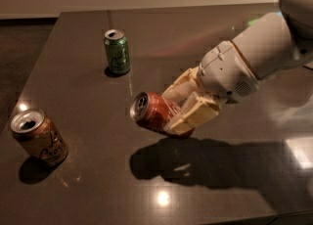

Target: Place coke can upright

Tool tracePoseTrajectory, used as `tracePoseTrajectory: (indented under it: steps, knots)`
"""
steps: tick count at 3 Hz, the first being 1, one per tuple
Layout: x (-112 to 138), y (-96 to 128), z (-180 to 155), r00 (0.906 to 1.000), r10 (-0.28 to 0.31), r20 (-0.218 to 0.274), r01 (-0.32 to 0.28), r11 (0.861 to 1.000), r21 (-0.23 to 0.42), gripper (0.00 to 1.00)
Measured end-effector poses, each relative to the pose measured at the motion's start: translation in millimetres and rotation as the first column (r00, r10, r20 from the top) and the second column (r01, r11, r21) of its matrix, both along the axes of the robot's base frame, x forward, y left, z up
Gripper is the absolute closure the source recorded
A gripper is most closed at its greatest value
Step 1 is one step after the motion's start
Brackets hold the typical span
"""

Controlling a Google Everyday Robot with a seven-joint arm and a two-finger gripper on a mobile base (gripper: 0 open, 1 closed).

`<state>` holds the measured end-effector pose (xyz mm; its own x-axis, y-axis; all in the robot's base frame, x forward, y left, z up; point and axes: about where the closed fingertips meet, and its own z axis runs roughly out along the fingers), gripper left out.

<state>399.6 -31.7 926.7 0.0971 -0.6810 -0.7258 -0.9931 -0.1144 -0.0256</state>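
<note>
The gripper [173,110] is holding the coke can [150,110] just above the dark table [234,180].

Its two cream fingers [195,116] are pressing on the red can from both sides, partly closed around it. The can is lying almost on its side, its silver top pointing away from the gripper. Its shadow is falling on the table below the gripper. A green can [117,51] is standing beyond the gripper's tips, and a brown can [39,137] is standing well apart on that same side.

arm: white smooth rounded shell | wrist: white housing, small dotted grille | gripper [172,111]: 2 cream blocky fingers flanking coke can [150,111]
</note>
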Motion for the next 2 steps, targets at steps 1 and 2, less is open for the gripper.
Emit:
tracePoseTrajectory:
  steps: [1,2]
  knots:
    - [6.7,6.9,0.8,0.9960,-0.083,-0.033,0.086,0.990,0.112,1.00]
    - [13.2,12.2,-4.3,0.9891,-0.139,-0.050,0.146,0.968,0.205,1.00]
